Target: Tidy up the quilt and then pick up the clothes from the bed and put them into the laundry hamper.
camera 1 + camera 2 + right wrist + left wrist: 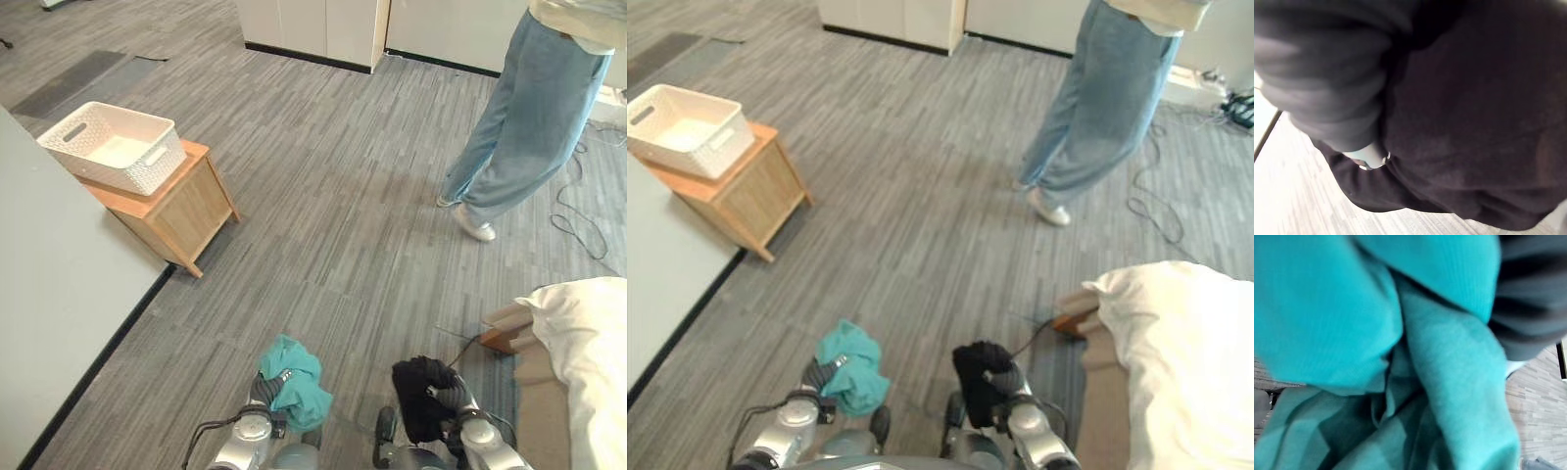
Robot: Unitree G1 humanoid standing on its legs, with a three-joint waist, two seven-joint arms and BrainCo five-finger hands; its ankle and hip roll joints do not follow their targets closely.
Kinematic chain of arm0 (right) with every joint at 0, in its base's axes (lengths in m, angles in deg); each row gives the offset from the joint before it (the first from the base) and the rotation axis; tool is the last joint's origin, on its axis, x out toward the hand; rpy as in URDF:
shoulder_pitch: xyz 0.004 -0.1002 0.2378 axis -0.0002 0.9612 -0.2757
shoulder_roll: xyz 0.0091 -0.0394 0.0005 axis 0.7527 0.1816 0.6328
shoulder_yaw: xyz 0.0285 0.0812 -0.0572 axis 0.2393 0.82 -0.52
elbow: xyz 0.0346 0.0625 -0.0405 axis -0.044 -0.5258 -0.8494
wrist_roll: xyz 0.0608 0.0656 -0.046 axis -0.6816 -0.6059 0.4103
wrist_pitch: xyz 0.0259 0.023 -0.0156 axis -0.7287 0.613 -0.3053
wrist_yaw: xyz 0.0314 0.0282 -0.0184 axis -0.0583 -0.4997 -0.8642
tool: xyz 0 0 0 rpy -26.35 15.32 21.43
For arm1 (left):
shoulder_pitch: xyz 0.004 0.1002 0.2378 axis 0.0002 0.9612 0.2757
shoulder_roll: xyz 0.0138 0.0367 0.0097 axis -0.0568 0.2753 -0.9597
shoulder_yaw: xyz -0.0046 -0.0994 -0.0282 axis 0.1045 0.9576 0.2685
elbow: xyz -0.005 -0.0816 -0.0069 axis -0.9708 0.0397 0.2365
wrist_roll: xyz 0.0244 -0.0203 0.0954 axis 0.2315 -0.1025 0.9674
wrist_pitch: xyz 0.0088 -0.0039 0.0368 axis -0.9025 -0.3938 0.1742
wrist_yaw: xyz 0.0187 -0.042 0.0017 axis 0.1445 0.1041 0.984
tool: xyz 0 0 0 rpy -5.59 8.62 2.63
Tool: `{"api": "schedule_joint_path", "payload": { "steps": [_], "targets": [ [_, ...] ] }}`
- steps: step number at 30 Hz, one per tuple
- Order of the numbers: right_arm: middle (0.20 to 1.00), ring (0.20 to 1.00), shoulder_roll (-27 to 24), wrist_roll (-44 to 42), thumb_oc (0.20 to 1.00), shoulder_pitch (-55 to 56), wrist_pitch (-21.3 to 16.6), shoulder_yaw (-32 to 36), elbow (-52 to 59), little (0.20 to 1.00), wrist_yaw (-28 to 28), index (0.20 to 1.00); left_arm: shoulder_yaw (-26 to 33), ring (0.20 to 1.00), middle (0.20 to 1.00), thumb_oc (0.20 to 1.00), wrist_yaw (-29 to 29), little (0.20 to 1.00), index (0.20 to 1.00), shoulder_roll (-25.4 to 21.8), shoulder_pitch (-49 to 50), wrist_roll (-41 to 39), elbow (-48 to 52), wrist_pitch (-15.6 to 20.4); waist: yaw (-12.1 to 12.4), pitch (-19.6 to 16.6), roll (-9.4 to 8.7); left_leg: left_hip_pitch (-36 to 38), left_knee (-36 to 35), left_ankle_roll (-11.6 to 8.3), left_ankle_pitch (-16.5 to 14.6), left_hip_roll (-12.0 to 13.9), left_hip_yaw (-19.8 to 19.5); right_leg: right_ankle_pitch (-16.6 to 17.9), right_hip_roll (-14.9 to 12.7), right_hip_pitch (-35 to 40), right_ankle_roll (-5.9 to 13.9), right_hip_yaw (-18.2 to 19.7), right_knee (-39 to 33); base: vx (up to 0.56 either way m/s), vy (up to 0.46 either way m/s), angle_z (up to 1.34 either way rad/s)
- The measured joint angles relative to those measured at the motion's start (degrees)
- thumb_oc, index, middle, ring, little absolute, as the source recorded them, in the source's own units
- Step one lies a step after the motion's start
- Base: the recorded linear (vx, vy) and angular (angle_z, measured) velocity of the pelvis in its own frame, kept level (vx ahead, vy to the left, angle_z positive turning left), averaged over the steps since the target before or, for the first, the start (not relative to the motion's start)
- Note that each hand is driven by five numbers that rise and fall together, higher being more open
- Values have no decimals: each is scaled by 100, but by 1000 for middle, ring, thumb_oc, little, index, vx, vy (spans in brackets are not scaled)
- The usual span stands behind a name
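Note:
A teal garment [296, 380] hangs bunched from my left hand [265, 392], low in the head views, and my fingers are curled into it. The left wrist view shows its folds [1352, 333] pressed right against the hand. A black garment [419, 394] is gripped in my right hand [451, 394] just to the right, and its cloth [1474, 127] lies over the fingers. The white laundry hamper [157, 174] stands far off at the upper left on a small wooden table [186, 213]. The white quilt [588, 338] lies on the bed at the right edge.
A person in light blue trousers [529, 127] stands on the grey carpet at the upper right, with cables [578, 220] on the floor nearby. A pale panel with a dark edge [59, 294] runs along the left. The bed's wooden corner [505, 333] juts out beside my right hand.

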Motion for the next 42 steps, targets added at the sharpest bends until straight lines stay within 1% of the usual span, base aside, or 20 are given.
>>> {"api": "schedule_joint_path", "payload": {
  "steps": [2,5,8,10,13,14,15,17,19,21,26,29,32,34,35,36,37,38,40,42],
  "targets": [
    [200,200,51,-1,200,-37,-93,-6,9,200,-3,200,-41,200,200,200,81,200,200,-107,-45,-1,46,13,211,2,-132,-608,1240,-179,-440,-56,89,-107,-60,-46,-118,-48,-3,16,-77,-19],
    [200,200,-200,-8,200,-292,-71,105,-41,200,84,200,-201,200,200,200,188,200,200,-84,-387,1,105,80,418,266,165,-2076,3581,-299,-795,103,130,-309,62,-267,-556,-358,504,228,24,9],
    [200,200,-336,-7,200,-514,-54,-69,12,200,180,200,-178,200,200,200,216,200,200,-85,-306,17,109,86,497,343,195,-2029,1730,-91,-709,-209,451,-339,-10,-281,-568,-229,322,437,161,-35],
    [200,200,-356,3,200,-520,3,-99,-42,200,252,200,-273,200,200,200,262,200,200,64,-398,91,42,139,538,430,302,-2074,781,-144,-33,-332,456,-415,86,-4,-408,-211,-67,854,266,-19],
    [200,200,-313,194,200,-552,-2,-267,31,200,249,200,-52,200,200,200,275,200,200,204,-418,280,-176,124,684,349,406,-2163,738,31,-248,57,879,-641,361,18,-303,-88,95,603,181,-33],
    [200,200,-217,212,200,-556,3,-281,23,200,271,200,-18,200,200,200,277,200,200,115,-424,280,-183,120,697,355,227,-2231,955,58,-402,27,952,-645,254,-34,-309,-111,158,521,246,-8],
    [200,200,-145,251,200,-452,-11,-430,68,200,249,200,-21,200,200,200,292,200,200,-29,-410,280,-173,91,739,283,-109,-2337,1368,158,-505,-84,1026,-719,53,-190,-249,-100,438,340,181,-3],
    [200,200,-219,335,200,-426,11,-495,-1,200,244,200,-32,200,200,200,333,200,200,107,-302,284,-131,9,673,212,133,-2048,1346,596,-407,64,1068,-1237,47,-716,653,-166,2644,521,273,-6],
    [200,200,-114,345,200,-454,-19,-609,7,200,210,200,-110,200,200,200,378,200,200,-36,-352,279,-42,-6,474,156,-76,-1630,622,93,-802,-193,1059,-1001,-241,-1258,897,6,3846,665,319,71],
    [200,200,-32,393,200,-499,-10,-193,147,200,217,200,-357,200,200,200,389,200,200,-142,-638,353,321,7,304,416,250,-906,184,1070,223,-271,794,-1000,-491,-1485,1119,-82,5515,548,196,76],
    [200,200,-56,420,200,-485,-116,78,626,200,248,200,-409,200,200,200,430,200,200,-291,-856,503,854,68,-125,586,506,-472,148,940,-200,-523,-144,-1403,-165,-1533,738,-230,2576,700,-29,96],
    [200,200,-66,342,200,-390,-95,266,673,200,288,200,-270,200,200,200,384,200,200,-283,-901,504,590,89,-374,589,459,-2,117,954,-608,-655,-318,-821,-248,-1694,715,-362,-78,689,-98,105],
    [200,200,-47,335,200,-231,-25,173,671,200,268,200,-236,200,200,200,353,200,200,-284,-429,514,454,108,-440,519,454,984,32,659,-1021,-545,-299,-302,-263,-1742,446,-626,42,669,-131,39],
    [200,200,-56,386,200,-84,-64,199,541,200,239,200,-208,200,200,200,343,200,200,-297,-12,519,398,127,-421,259,412,1338,441,242,-1438,-464,-357,-443,-189,-1723,160,-541,917,572,-222,65],
    [200,200,-104,432,200,-43,-42,282,315,200,221,200,-182,200,200,200,292,200,200,-231,40,487,381,107,-402,253,338,439,2814,143,-1778,-591,-6,89,-258,-1621,-481,-451,1312,310,-221,76],
    [200,200,-203,435,200,-5,-36,268,284,200,206,200,-256,200,200,200,280,200,200,-199,40,483,366,102,-337,244,380,-180,4301,177,-1449,-438,135,129,-248,-1487,-546,-346,1303,255,-228,4],
    [200,200,-289,438,200,-69,8,231,274,200,207,200,-269,200,200,200,245,200,200,-237,250,481,400,110,-89,209,413,-587,4813,181,-1646,-355,126,8,-11,-1145,-672,-209,1190,261,-229,-26],
    [200,200,-431,443,200,-128,5,220,418,200,254,200,-280,200,200,200,232,200,200,-335,230,430,576,102,7,230,367,-1681,6280,615,-1425,-253,-20,-252,150,-952,-827,-208,937,341,-141,-54],
    [200,200,-481,446,200,-389,19,202,417,200,248,200,-267,200,200,200,250,200,200,-467,128,405,747,171,261,320,260,-2453,6655,472,-1372,-158,-66,-162,290,-857,-681,-30,868,528,163,-60],
    [200,200,-420,411,200,-964,84,91,361,200,323,200,-211,200,200,200,243,200,200,-465,44,393,719,135,388,521,216,-2756,5558,321,-1489,-108,-9,-417,465,-154,-628,266,565,593,241,-79]
  ]
}}
